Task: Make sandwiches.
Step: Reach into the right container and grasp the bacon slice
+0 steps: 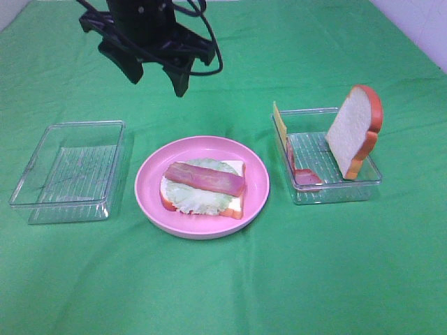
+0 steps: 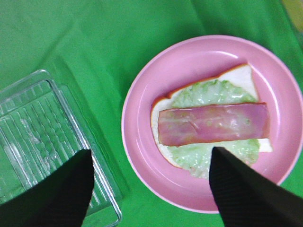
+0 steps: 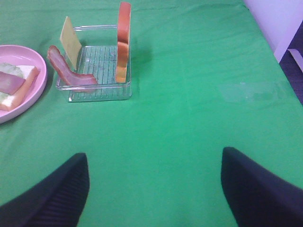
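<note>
We see the half-built sandwich (image 1: pixel 202 190) (bread (image 1: pixel 236 169), lettuce (image 1: pixel 192 200), one bacon strip (image 1: pixel 204 179)) lying on the pink plate (image 1: pixel 150 188), mid-surface, with the left gripper (image 1: pixel 157 78) spread and empty at its 11 o'clock and the right gripper (image 3: pixel 154 189) likewise spread over the green surface (image 3: pixel 189 118).

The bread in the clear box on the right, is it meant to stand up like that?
It looks odd, but nothing has spilled. The bread slice stands on edge in the right tray, poking above its rim. The cheese slice stands upright too, and a bacon strip slumps against the wall.
</note>
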